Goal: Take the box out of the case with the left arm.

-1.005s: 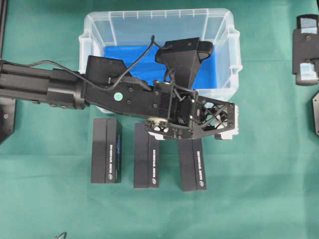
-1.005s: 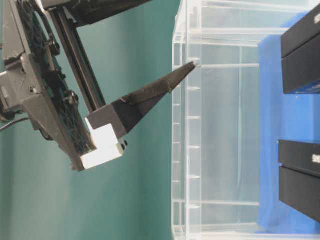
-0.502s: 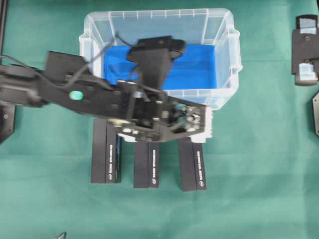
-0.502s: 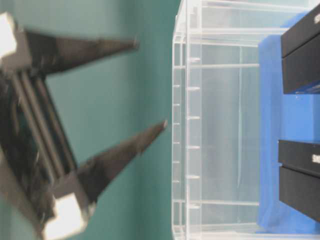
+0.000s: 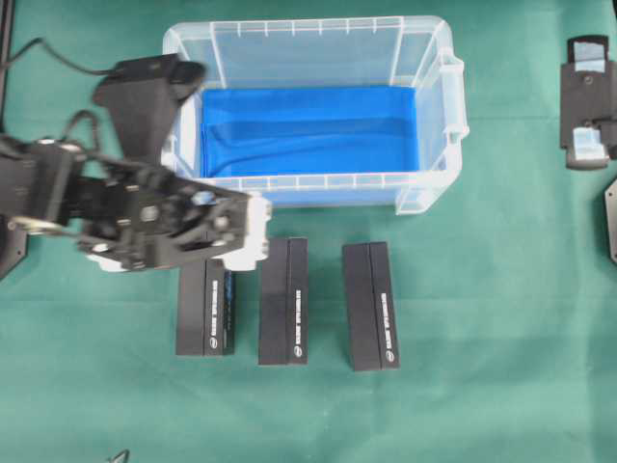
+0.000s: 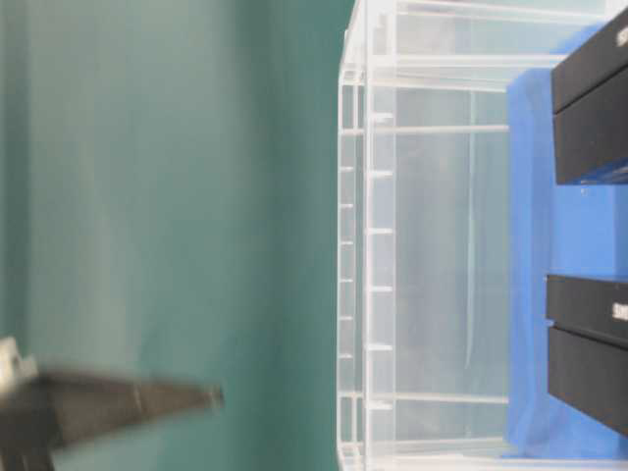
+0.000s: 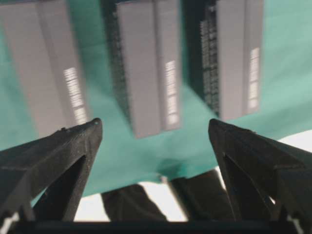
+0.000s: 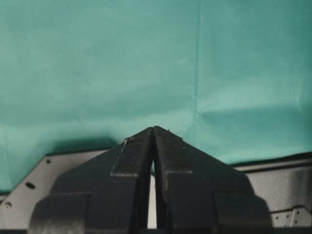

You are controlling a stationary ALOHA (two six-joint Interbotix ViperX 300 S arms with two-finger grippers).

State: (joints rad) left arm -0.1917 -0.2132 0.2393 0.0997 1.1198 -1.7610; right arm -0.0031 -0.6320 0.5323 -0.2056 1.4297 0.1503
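The clear case [image 5: 432, 191] stands at the back with only its blue sheet [image 5: 308, 130] inside. Three black boxes lie in a row on the green cloth in front of it: left [image 5: 204, 307], middle [image 5: 282, 301] and right [image 5: 370, 306]. My left gripper [image 5: 178, 227] hangs open and empty over the far end of the left box, beside the case's left front corner. In the left wrist view its jaws [image 7: 155, 124] stand wide apart with the three boxes blurred ahead. One finger [image 6: 128, 402] shows low in the table-level view. My right gripper [image 8: 153, 129] is shut over bare cloth.
The right arm [image 5: 590, 96] rests at the far right edge, away from the case. Green cloth [image 5: 501, 367] covers the table. In front of the case wall [image 6: 422, 245] two black boxes [image 6: 589, 98] show in the table-level view.
My left arm has swung left, from above the right box and the case's front wall to above the left box. Its jaws stayed open. The boxes have not moved.
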